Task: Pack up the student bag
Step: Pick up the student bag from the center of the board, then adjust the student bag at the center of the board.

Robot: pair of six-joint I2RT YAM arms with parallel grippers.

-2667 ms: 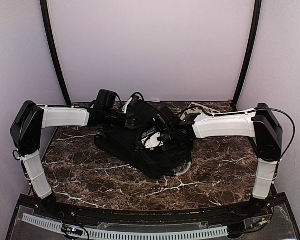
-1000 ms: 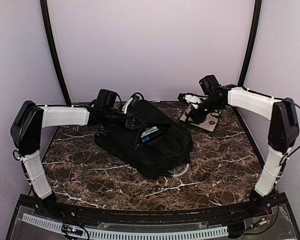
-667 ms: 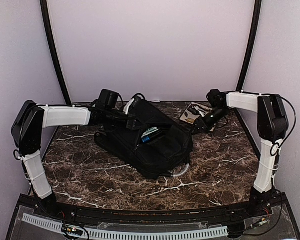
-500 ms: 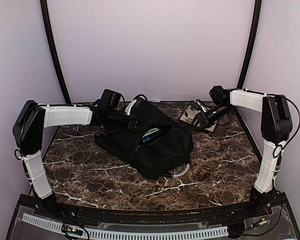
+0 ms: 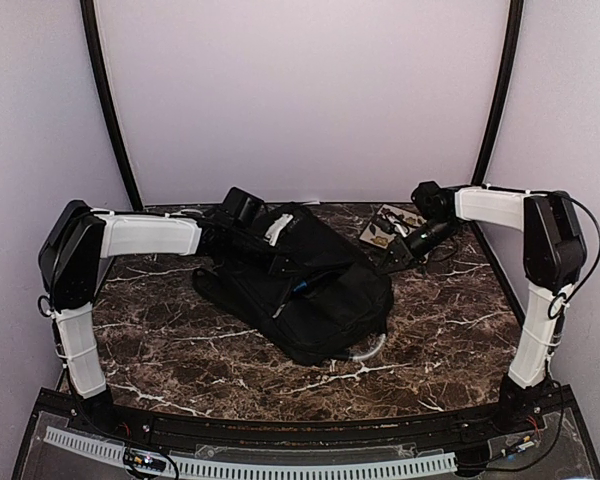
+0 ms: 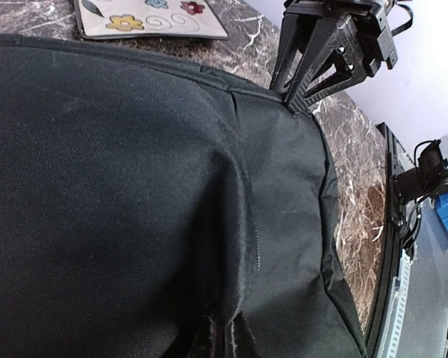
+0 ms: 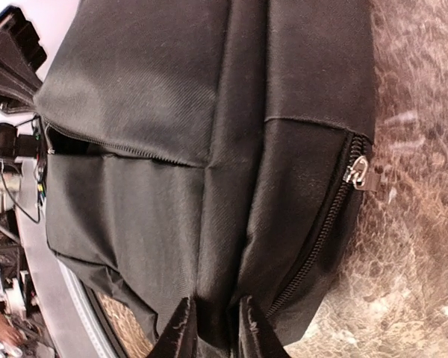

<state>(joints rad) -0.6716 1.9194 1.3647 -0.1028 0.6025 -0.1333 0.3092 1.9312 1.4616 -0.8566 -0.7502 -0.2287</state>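
Left wrist view: left gripper (image 6: 225, 339) clamps a fold of the bag (image 6: 134, 186), right gripper (image 7: 213, 332) pinches its end; likely the closing step, next calling for a steady opposed pull.

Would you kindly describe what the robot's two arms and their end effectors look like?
The left arm and right arm each have white sleeved links, black joint housings and thin black cables looping at the elbows. The right end effector is black, with triangular cut-outs in its fingers; the left end effector shows only dark fingertips.
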